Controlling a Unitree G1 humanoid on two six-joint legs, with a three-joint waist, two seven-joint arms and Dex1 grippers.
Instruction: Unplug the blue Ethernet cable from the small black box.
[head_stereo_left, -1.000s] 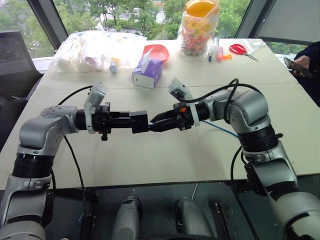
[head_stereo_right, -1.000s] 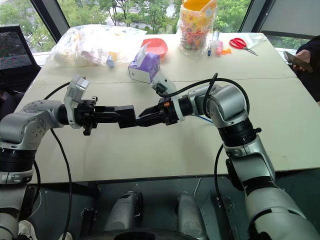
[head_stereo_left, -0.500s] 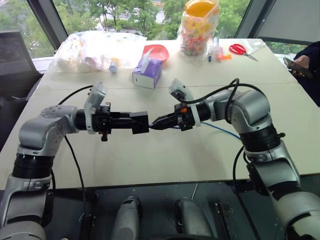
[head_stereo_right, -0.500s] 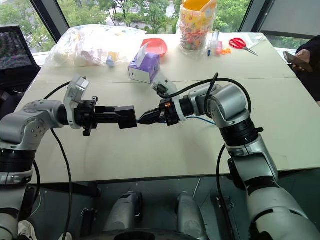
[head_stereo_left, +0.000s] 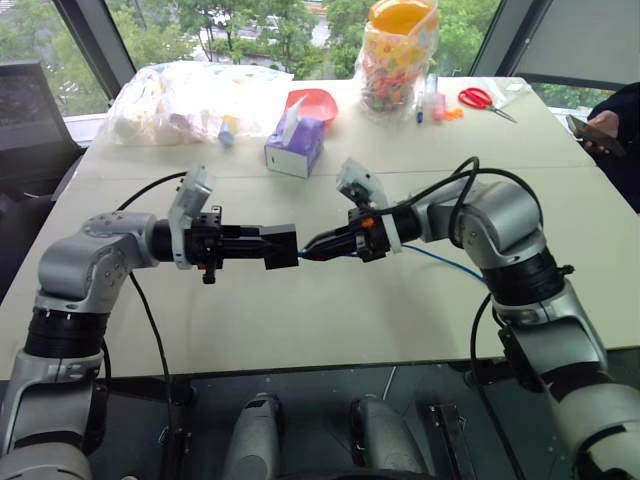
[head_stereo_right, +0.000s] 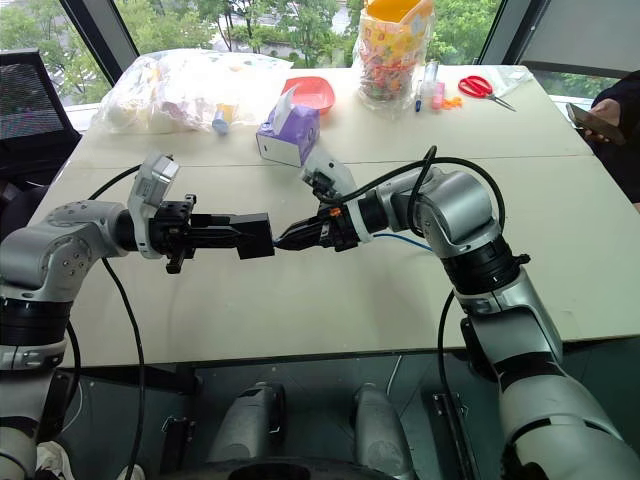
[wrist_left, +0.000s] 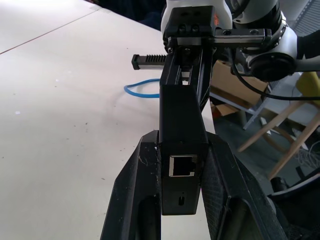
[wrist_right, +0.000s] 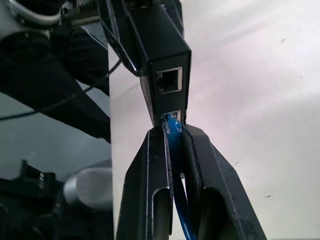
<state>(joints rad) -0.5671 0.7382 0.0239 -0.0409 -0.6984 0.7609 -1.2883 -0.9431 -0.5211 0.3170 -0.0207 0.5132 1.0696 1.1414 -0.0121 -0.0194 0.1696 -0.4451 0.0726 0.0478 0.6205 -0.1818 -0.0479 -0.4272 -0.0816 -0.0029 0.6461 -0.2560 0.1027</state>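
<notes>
My left gripper is shut on the small black box and holds it level above the table. In the left wrist view the box sits between the two fingers, an empty port facing the camera. My right gripper meets the box from the opposite side. Its fingers are shut on the blue Ethernet cable right behind the plug, which sits in the box's lower port. The cable trails back over the table under my right arm.
A purple tissue box, a red bowl and a plastic bag stand at the back of the table. A candy jar and red scissors lie farther right. A person's hand holds a phone at the right edge.
My right gripper's fingers, open around the cable a second ago, have shut on it at the box. The left arm and the box have not moved.
</notes>
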